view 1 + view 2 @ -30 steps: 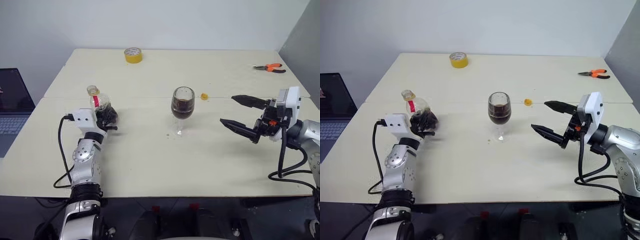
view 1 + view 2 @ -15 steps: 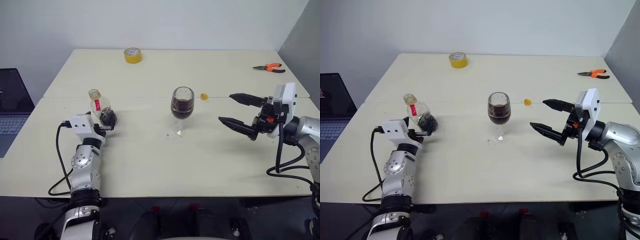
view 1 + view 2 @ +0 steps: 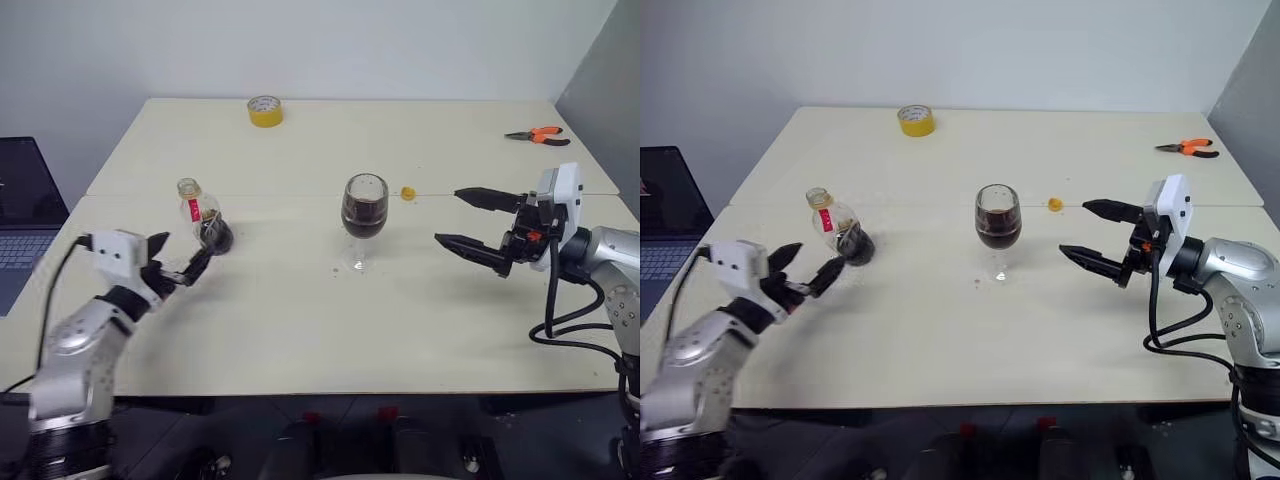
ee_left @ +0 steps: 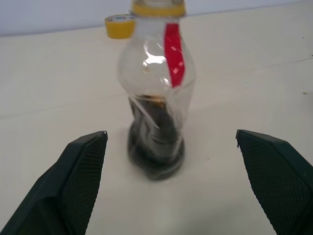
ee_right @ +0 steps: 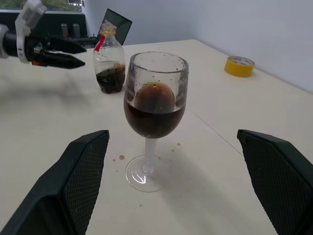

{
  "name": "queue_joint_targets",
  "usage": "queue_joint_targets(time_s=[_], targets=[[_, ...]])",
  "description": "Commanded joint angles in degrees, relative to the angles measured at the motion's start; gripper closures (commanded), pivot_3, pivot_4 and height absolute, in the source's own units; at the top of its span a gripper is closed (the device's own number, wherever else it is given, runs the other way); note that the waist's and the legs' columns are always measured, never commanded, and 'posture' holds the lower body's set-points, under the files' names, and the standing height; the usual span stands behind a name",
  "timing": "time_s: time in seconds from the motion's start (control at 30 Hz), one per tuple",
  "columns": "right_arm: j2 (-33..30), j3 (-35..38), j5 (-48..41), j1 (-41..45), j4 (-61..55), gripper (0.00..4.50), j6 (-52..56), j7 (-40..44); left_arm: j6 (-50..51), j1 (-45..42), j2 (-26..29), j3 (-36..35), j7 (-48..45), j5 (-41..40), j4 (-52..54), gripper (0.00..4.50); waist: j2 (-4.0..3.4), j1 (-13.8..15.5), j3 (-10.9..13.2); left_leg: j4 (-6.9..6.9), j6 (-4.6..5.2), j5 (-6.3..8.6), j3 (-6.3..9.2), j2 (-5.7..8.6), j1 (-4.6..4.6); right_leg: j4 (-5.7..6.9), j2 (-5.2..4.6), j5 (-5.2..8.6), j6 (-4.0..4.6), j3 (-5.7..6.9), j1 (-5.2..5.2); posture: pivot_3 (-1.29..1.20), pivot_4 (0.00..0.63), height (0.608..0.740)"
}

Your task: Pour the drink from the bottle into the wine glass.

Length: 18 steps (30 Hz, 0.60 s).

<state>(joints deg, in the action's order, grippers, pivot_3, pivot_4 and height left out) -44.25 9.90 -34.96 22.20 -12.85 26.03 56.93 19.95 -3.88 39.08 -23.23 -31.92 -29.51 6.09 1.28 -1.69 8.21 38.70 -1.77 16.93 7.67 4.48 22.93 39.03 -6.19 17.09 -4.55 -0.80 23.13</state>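
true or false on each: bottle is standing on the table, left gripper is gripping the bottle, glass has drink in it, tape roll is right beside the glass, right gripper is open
1. The bottle stands upright on the table. True.
2. The left gripper grips the bottle. False: it is open and clear of the bottle.
3. The glass holds drink. True.
4. The tape roll lies right beside the glass. False: it sits at the table's far edge, well away.
5. The right gripper is open. True.

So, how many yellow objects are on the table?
2 clearly: the tape roll near the far edge, and a small yellow piece just right of the wine glass. The bottle has a yellowish neck too.
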Motion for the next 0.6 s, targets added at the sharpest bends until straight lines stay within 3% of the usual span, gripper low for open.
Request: queue_joint_targets(time_s=[0.03,0.3,0.47,0.6], targets=[[-1.3,1.5,0.2,1.2,0.0,0.0,-1.3,1.1,5.6,0.2,5.7,-5.7,-4.4,-5.8,6.2,0.03,-0.02,0.0,0.0,0.0,0.0,0.0,0.01,-0.01,0.0,0.0,0.0,0.0,0.0,0.01,0.0,0.0,0.15,0.74],[-4.8,1.5,1.4,2.2,2.6,0.0,-1.1,3.1,24.2,-6.5,21.7,-11.3,-17.5,-27.6,14.3,0.03,-0.12,0.0,0.1,-0.02,0.02,0.02,-0.03,-0.02,0.0,-0.01,0.02,0.0,0.0,-0.02,0.0,0.0,0.15,0.74],[-5.2,1.5,0.1,3.7,1.4,0.0,0.9,3.1,25.3,-13.8,23.2,-9.1,-20.1,-30.6,11.6,0.03,-0.32,-0.2,0.2,-0.09,0.02,0.02,-0.12,-0.05,-0.05,0.0,0.03,0.0,0.0,-0.06,0.01,0.0,0.15,0.74],[-5.5,2.1,-0.3,3.6,0.5,0.0,1.8,3.1,25.2,-13.6,23.2,-7.1,-22.9,-28.7,10.3,0.03,-0.33,-0.3,0.2,-0.1,0.02,0.02,-0.12,-0.05,-0.04,-0.01,0.04,0.0,0.0,-0.06,0.02,0.0,0.15,0.74]])
